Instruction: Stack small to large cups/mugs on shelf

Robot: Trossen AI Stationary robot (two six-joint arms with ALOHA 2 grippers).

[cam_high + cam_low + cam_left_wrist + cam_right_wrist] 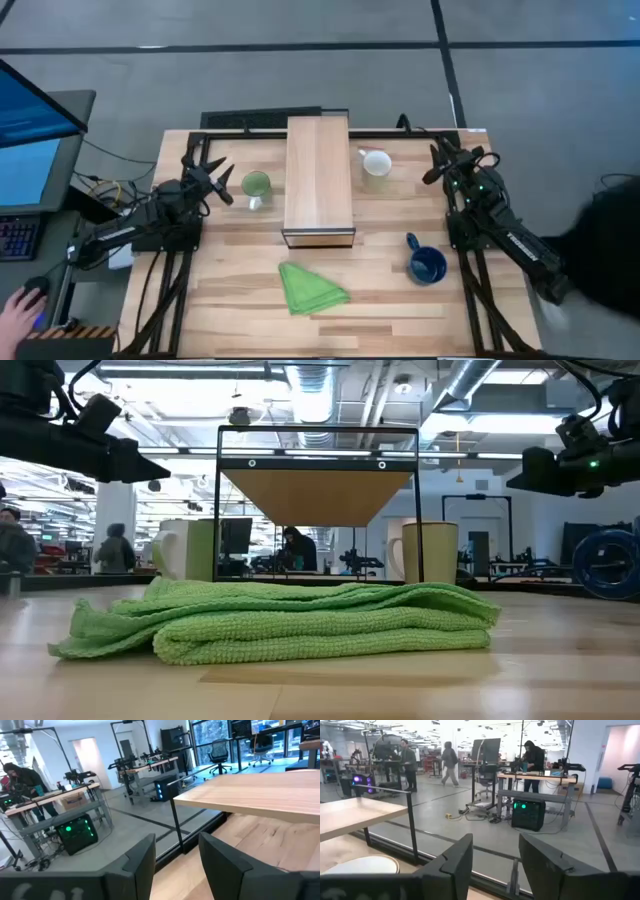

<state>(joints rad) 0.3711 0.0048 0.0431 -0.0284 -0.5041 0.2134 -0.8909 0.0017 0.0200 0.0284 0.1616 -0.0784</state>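
Shelf [319,178] mid-table, top bare. Green mug [256,185] just left of it, white mug [376,163] just right, blue mug [427,265] nearer front right. Left gripper [222,184] beside green mug, right gripper [447,160] near white; both parted, empty.

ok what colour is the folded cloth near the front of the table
Bright green: the folded cloth shows best in the high view.

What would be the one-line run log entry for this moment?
left gripper: open, beside light green mug | right gripper: open, near small white mug | light-wood shelf: bare
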